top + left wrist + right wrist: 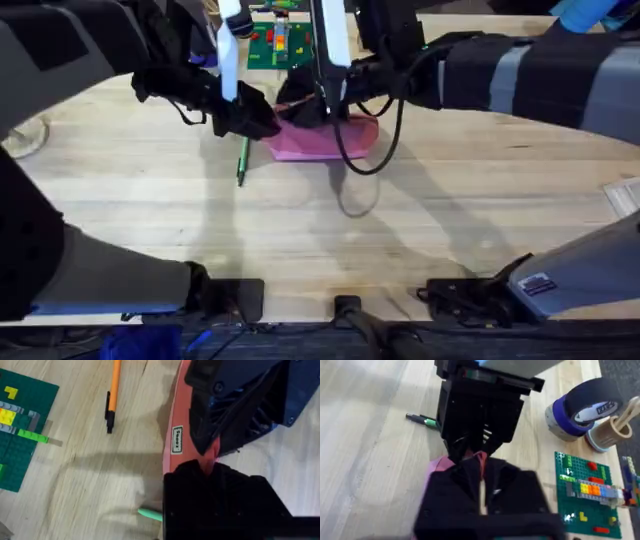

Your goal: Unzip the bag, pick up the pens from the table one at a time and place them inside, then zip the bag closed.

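The bag (325, 140) lies on my worktop (330, 230) toward its far edge, near the middle of that edge. It is pink, and both my claws are on it.

My left claw (262, 118) has reached in from the left side and sits at the bag's left end. In my left wrist view the dark fingers are pressed against the bag's (172, 435) pink rim near a small label (177, 440); they look closed on the fabric there, though the fingertips are mostly hidden.

My right claw (322, 108) comes in from the right and sits on top of the bag, just beside my left claw. In my right wrist view a strip of the bag (481, 460) stands between my two dark fingers, and this claw is opening around it. Beyond it I see my left claw (472, 446) meeting the same pink fabric.

A green pen (241, 160) lies on the worktop just left of the bag, under my left claw. An orange pen (114, 390) lies near the bag's far side. Behind the bag, at the far edge, there is a green brick baseplate (280, 45) carrying coloured bricks, with a roll of blue tape (585, 405) beside it.
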Available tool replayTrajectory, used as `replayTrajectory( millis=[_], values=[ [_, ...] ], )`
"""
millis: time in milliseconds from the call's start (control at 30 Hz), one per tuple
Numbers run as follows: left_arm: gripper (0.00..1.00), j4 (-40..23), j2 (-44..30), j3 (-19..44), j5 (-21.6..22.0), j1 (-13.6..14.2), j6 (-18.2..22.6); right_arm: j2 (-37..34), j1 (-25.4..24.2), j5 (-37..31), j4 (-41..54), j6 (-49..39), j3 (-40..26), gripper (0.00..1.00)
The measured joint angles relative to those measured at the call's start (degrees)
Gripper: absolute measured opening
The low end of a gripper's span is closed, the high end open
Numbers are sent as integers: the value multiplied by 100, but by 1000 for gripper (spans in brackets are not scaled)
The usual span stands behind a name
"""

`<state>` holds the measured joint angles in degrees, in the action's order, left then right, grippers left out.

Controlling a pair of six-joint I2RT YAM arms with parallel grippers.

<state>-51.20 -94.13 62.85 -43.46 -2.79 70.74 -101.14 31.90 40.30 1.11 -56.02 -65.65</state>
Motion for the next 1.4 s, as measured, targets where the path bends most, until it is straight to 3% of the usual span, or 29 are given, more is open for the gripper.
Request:
replayTrajectory(
  millis=[167,200,233,367,700,900,1100,1167,1400],
  values=[
    [42,0,0,0,-2,0,0,34,-49,107,200,118,0,855],
    [42,0,0,0,-2,0,0,69,-80,113,331,122,0,959],
    [42,0,0,0,-2,0,0,117,-119,113,454,145,0,985],
    [42,0,0,0,-2,0,0,514,-294,6,985,189,0,995],
    [43,0,0,0,-2,0,0,1821,-341,-989,2101,208,0,996],
    [58,0,0,0,-2,0,2,2063,-341,-1265,2482,206,0,996],
    [943,-2,0,2,-30,-4,-13,2063,-341,-1372,2875,208,0,996],
    [989,0,0,2,-31,-4,-17,2061,-341,-1373,2999,208,0,996],
    [992,-198,2,92,-22,-34,-101,2061,-341,-1439,3089,785,-33,991]
  ],
)
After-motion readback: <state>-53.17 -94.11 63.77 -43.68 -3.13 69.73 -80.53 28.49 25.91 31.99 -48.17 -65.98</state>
